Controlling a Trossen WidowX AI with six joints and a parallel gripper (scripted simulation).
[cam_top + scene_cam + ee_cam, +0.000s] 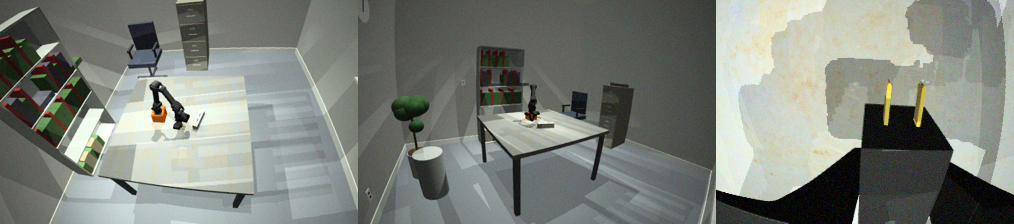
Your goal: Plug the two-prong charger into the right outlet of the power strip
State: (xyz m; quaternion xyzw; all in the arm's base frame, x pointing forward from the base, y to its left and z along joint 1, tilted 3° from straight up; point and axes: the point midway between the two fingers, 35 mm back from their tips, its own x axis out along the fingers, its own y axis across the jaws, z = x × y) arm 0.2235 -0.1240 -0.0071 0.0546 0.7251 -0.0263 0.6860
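Observation:
The charger (904,172) is a dark grey block with two brass prongs (902,104) pointing away from the wrist camera. My gripper (176,125) is shut on the charger's body, with the black fingers pressing on both sides. It is low over the table (207,154), just left of the white power strip (198,118) (545,124). The power strip lies flat on the table and does not show in the wrist view. The charger itself is too small to make out in the top and exterior views.
The arm's orange base (159,115) (530,116) stands on the table left of the gripper. A bookshelf (44,89), an office chair (144,47) and a filing cabinet (193,32) stand around the table. A potted plant (411,109) and a white cylinder (430,172) stand on the floor.

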